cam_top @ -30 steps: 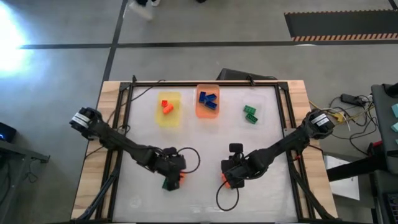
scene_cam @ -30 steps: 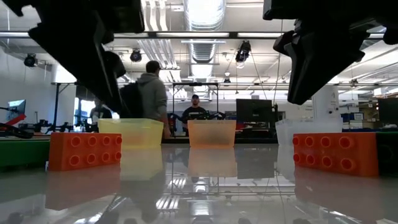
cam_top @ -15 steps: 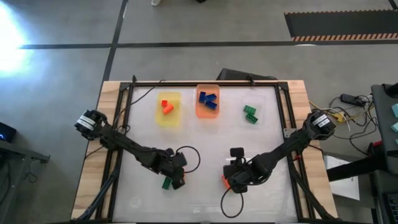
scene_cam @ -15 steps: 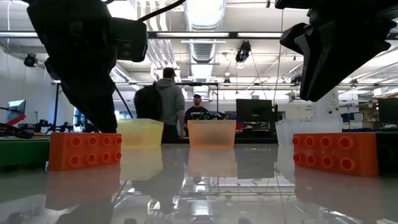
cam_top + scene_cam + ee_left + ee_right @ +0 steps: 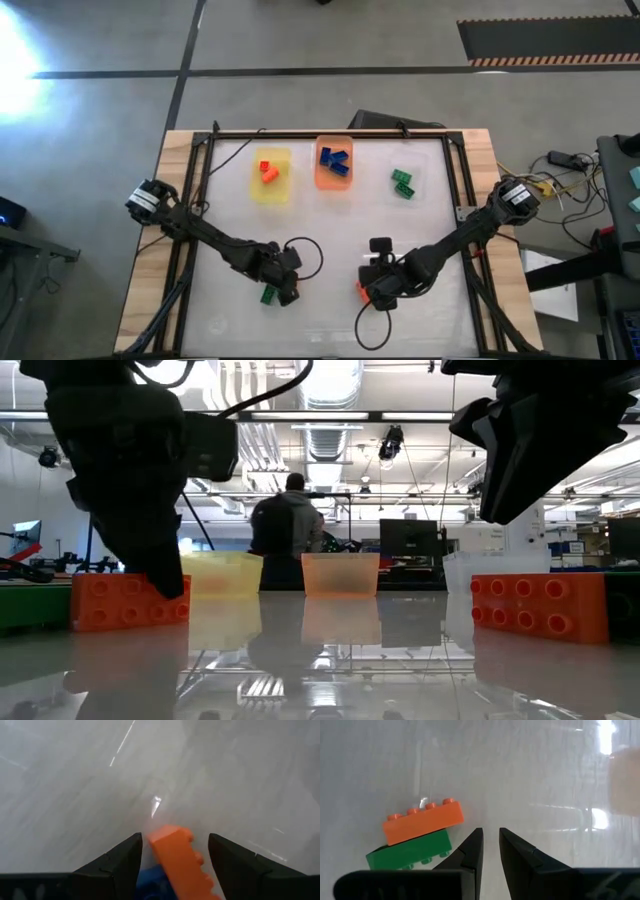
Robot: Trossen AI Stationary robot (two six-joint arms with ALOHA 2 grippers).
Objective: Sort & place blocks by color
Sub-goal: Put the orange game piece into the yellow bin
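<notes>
Left claw (image 5: 172, 855), low over the near-left part of the tabletop (image 5: 330, 215), fingers spread on either side of an orange block (image 5: 180, 860) with a blue block (image 5: 152, 880) beside it; whether the fingers touch the orange block cannot be told. In the high view a green block (image 5: 268, 294) lies just beside this claw (image 5: 285, 290). Right claw (image 5: 490, 850), low over the near-right part of the tabletop, fingers almost pressed together and holding nothing; just beside it an orange block (image 5: 422, 822) rests against a green block (image 5: 410, 852). In the high view only an orange edge (image 5: 359, 291) shows beside that claw (image 5: 372, 295). Along the far edge: yellow tray (image 5: 272, 190) with orange blocks (image 5: 267, 171), orange tray (image 5: 334, 181) with blue blocks (image 5: 334, 160), and clear tray (image 5: 415, 170) with green blocks (image 5: 403, 183). Low view: a person (image 5: 285, 530) stands in the room behind the trays
</notes>
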